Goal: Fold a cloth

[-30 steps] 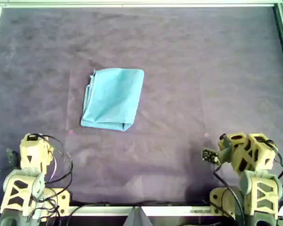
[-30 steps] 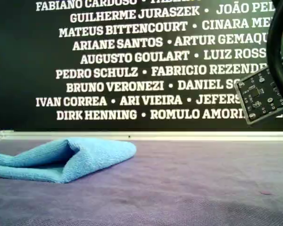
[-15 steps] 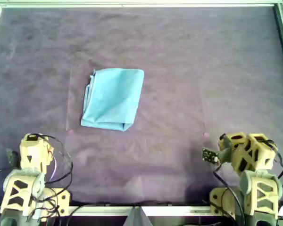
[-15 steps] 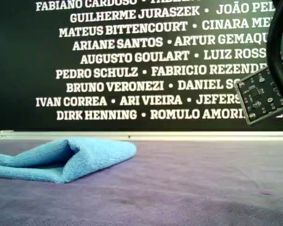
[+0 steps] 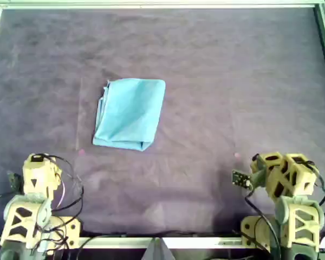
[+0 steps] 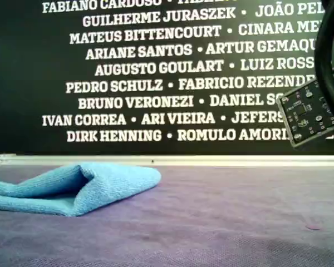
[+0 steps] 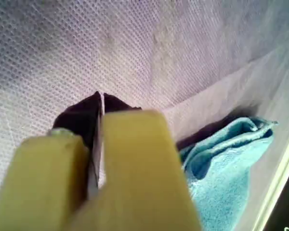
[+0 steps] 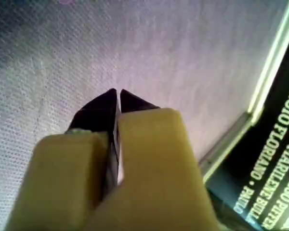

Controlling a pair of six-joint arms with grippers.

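Claws [image 7: 100,98] [image 8: 116,94] closed, apart from folded cloth [image 5: 130,112].

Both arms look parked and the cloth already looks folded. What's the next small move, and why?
Probably none beyond holding position. The cloth lies folded into a compact rectangle on the purple table covering, with its layers gaping open in the exterior view. The left gripper and right gripper are both shut, empty and clear of it.

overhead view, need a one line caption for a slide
Folded light-blue cloth on the purple table covering, both arms parked at the near edge.
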